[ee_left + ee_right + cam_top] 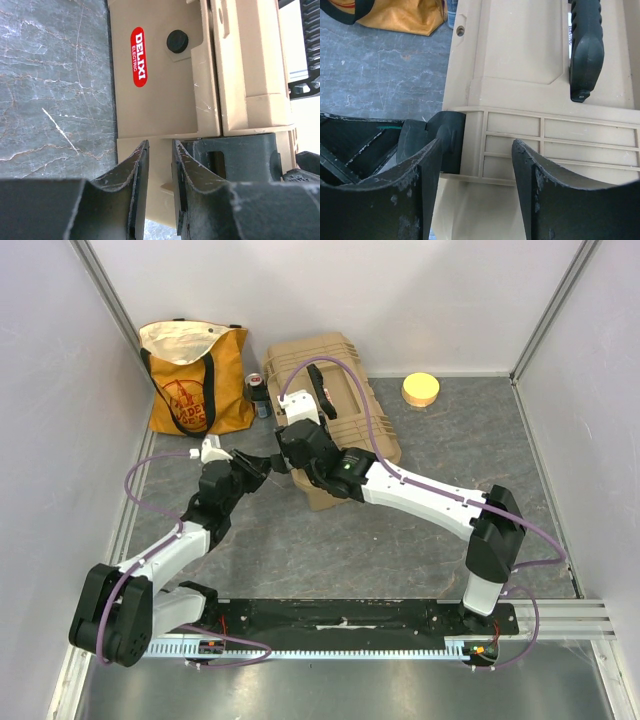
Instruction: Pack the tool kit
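Grey marbled tabletop [470, 430]; plain pale walls [420, 300] on three sides; even light.

A robotics lab test cell: plain white panels [400, 300] in aluminium framing enclose a grey marbled desk [450, 440]; left arm [170, 550] and right arm [430, 495] are bolted to a rail [340, 625] along the bottom of the frame.

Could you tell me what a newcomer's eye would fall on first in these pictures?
The tan toolbox, lid down, sits at the back centre of the table. The left gripper and right gripper are both open by the black latches at its near-left corner. Next come the orange tote bag back left and a yellow disc back right.
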Motion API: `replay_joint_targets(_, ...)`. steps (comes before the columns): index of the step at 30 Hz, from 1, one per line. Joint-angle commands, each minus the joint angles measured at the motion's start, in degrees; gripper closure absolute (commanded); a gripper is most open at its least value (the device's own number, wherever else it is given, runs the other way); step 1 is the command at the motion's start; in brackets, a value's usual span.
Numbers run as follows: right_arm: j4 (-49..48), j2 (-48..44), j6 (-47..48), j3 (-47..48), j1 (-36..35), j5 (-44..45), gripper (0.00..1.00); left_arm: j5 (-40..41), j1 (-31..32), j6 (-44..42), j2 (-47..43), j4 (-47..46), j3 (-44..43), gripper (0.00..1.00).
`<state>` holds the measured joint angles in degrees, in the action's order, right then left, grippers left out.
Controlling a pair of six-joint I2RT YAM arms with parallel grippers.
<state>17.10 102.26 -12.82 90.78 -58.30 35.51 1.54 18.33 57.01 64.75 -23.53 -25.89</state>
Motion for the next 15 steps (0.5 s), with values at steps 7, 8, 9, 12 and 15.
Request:
replay_joint_targets(7, 14.9, 4.1, -1.5, 2.0, -0.3, -5.1, 0.36, 1.6, 0.0, -3.4, -0.8, -0.5, -2.2, 0.69)
replay_joint_targets(8, 15.8, 4.6, -1.5, 2.2, -0.2, -4.6, 0.36, 1.9, 0.0, -3.5, -0.8, -0.2, -2.2, 0.69)
replay_joint_targets(9, 16.5, 5.1, -1.4, 2.2, -0.3, -4.1, 0.39, 2.0, 0.0, -3.7, -1.0, 0.1, -2.3, 0.69)
replay_joint_targets(12, 18.1, 5.9, -1.7, 1.8, -0.3, -4.5, 0.43, 2.5, 0.0, -4.1, -1.6, 0.6, -2.2, 0.69)
replay_joint_targets(15, 18.5, 5.8, -1.8, 0.5, -0.3, -4.9, 0.44, 2.9, 0.0, -4.5, -2.0, 1.5, -2.1, 0.69)
